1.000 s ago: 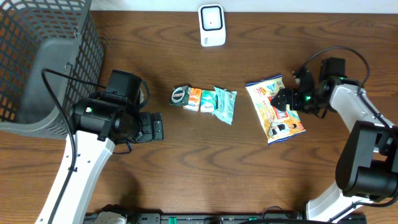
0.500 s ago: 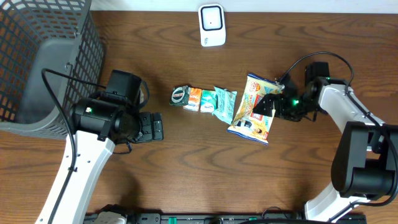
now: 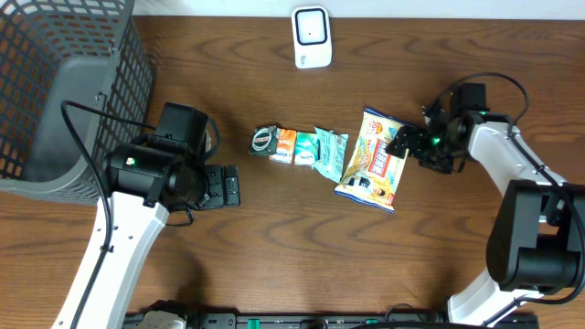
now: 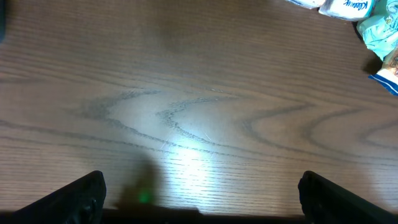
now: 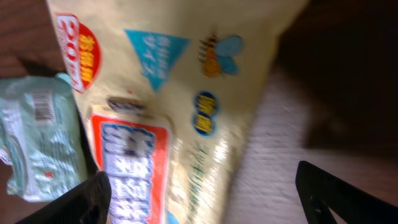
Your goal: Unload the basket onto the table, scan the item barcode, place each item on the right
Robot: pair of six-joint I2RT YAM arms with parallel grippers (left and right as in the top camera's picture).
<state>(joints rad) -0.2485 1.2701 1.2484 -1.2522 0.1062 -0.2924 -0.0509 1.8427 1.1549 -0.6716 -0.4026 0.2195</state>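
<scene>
A yellow snack bag (image 3: 370,157) with red and blue print lies in the middle of the table, its left edge resting on a teal packet (image 3: 330,153). My right gripper (image 3: 406,143) is at the bag's right edge, jaws wide apart. In the right wrist view the bag (image 5: 180,93) fills the space below and between the fingers, and the gripper (image 5: 202,186) does not pinch it. A white barcode scanner (image 3: 311,37) stands at the table's far edge. My left gripper (image 3: 225,185) is open over bare wood (image 4: 200,190), well left of the items.
A grey mesh basket (image 3: 64,82) fills the far left corner. A row of small packets (image 3: 285,144) and a dark green box (image 3: 264,140) lies just left of the teal packet. The teal packet (image 5: 40,137) also shows in the right wrist view.
The right gripper carried the snack bag leftward and turned it on the table, setting it against the teal packet. It has since drawn back slightly to the right. The left arm has not moved.
</scene>
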